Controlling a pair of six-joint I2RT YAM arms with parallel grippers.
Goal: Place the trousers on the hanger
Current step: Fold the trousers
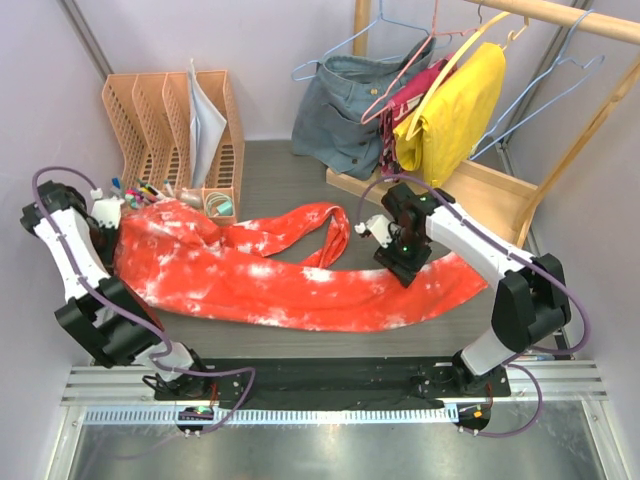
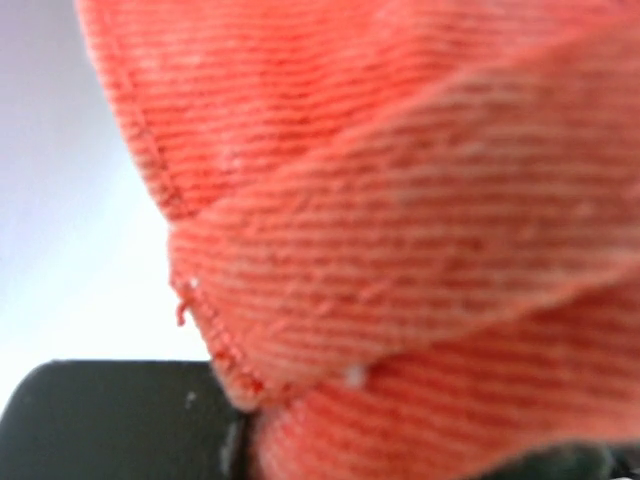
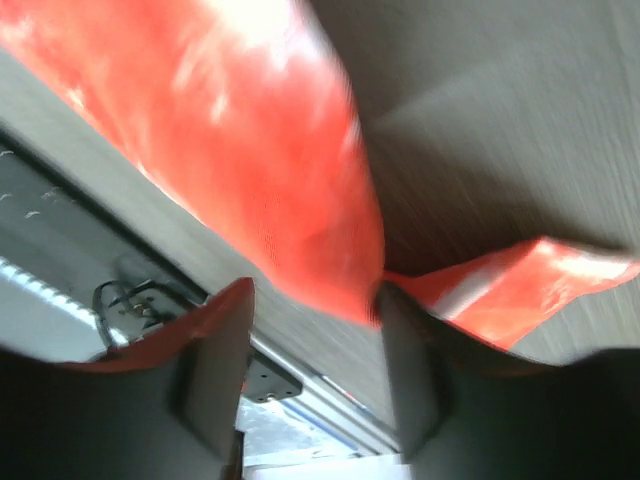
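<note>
The trousers are spread across the table. Behind their left end a file rack is set; behind their right end garments are hung from a rail.

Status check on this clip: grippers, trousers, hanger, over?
Right gripper open, fold of trousers between its fingers. Left gripper pressed into cloth, state unreadable. Garment sprawled on table, not hung. Light-blue wire hanger empty on the rail.
</note>
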